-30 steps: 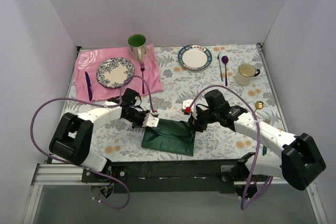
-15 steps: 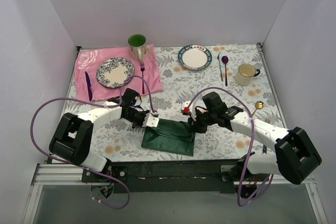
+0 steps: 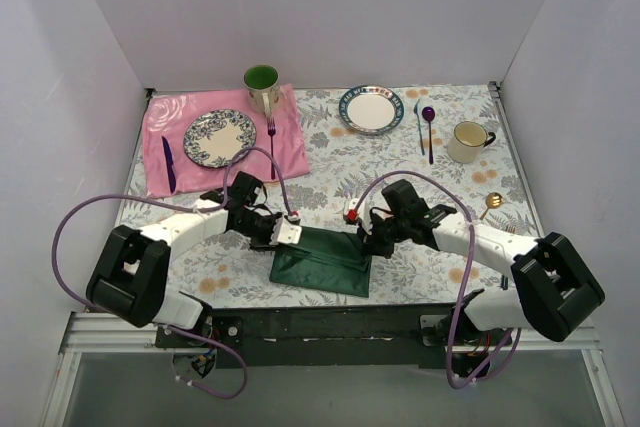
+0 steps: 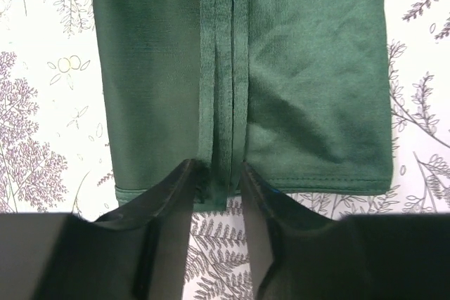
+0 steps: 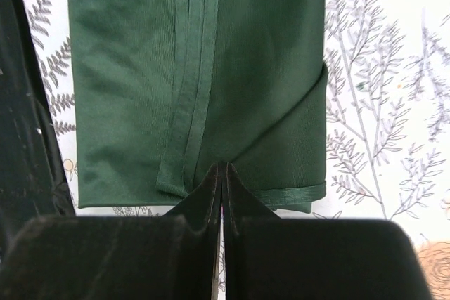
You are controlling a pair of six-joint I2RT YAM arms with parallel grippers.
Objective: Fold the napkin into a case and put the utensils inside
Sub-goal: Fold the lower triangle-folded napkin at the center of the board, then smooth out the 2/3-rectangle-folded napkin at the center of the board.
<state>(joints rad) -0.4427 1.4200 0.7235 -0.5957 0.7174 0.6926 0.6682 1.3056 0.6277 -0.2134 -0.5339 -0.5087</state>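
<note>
Left wrist view shows my left claw [image 4: 218, 171] with its jaws apart, straddling the stacked hems at one end of the napkin [image 4: 309, 75]. The napkin lies flat and folded on the table [image 3: 330, 162] between my arms. My right claw [image 5: 222, 168] is pressed together at the opposite end; I cannot tell whether cloth is caught in it. I judge the folding is in hand and the case unfinished. Next I need a sure pinch at both ends and a matched turn. Of the utensils [image 3: 492, 201], I make out several, on the pink cloth at the left and off to the right.
</note>
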